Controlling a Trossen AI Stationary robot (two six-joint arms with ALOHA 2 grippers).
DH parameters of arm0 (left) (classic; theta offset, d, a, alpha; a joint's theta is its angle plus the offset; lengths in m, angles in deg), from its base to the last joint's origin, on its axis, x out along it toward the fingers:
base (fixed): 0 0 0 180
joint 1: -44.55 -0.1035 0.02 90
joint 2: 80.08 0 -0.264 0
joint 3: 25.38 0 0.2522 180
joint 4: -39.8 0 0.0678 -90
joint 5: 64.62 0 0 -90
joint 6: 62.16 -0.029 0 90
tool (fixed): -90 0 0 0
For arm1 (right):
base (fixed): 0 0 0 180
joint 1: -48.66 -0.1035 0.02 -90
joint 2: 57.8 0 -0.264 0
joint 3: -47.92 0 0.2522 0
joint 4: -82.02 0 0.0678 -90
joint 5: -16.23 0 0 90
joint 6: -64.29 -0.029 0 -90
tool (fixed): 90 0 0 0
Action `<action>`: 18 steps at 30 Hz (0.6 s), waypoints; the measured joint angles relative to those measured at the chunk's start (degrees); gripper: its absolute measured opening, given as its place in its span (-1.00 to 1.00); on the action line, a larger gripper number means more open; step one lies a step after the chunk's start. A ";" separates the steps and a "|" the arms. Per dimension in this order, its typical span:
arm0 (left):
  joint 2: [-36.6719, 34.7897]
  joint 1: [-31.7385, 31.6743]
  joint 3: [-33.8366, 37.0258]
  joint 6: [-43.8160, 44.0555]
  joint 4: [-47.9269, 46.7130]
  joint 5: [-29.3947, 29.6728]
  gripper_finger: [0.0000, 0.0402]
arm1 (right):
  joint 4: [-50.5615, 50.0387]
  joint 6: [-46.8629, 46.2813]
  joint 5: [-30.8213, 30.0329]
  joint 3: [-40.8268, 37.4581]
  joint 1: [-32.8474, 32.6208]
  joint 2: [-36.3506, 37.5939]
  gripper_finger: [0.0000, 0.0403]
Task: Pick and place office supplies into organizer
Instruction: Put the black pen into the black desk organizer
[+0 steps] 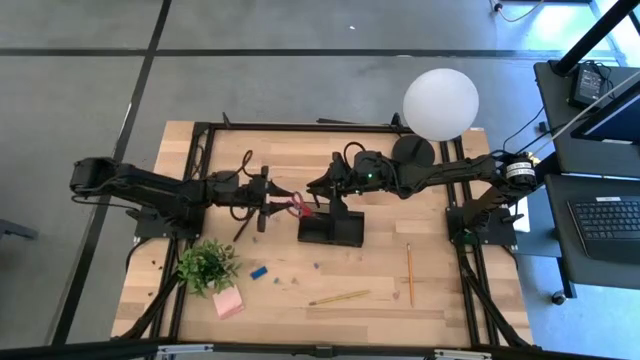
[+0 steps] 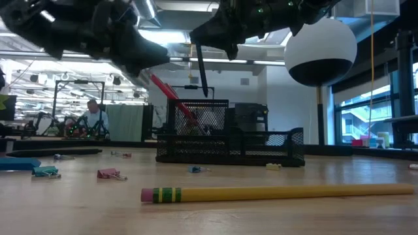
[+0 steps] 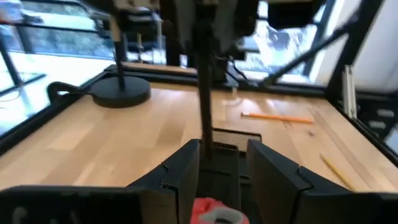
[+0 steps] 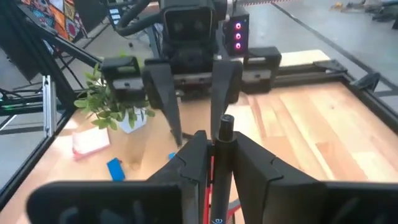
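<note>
The black mesh organizer stands mid-table. Red-handled scissors lean slantwise with their lower end inside its tall compartment. My left gripper is just left of the organizer, open, with the scissors' red handle low between its fingers. My right gripper hovers over the organizer's far left corner, shut on a dark pen that hangs above the tall compartment. In the right wrist view the left gripper faces it. My left gripper has the scissors' handle end right at its fingers, but I cannot tell whether they touch it. My right gripper pinches the dark pen near its upper end between both fingers, coming nearly level from the right. The pen hangs upright below the fingers, lifted clear, its tip just over the compartment's rim.
The lamp's black base and white globe stand behind the right arm. Near the front are a green plant, pink pad, blue eraser, two pencils and small clips.
</note>
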 joint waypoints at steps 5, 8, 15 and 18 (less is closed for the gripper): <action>-1.15 -0.02 7.02 1.71 12.47 3.05 -0.35 | 0.00 -0.52 -0.15 -0.01 0.00 -1.85 -0.69; -1.45 -0.01 9.80 1.69 18.27 3.52 -0.35 | -0.18 -0.84 -0.13 0.00 0.00 -3.56 -0.71; -1.67 0.00 11.28 1.17 20.74 4.03 -0.35 | -0.13 -1.91 0.03 -0.02 0.00 -6.48 -0.67; -1.67 0.00 11.28 1.15 20.68 4.47 -0.35 | -0.42 -1.86 0.04 -0.02 0.00 -6.58 -0.67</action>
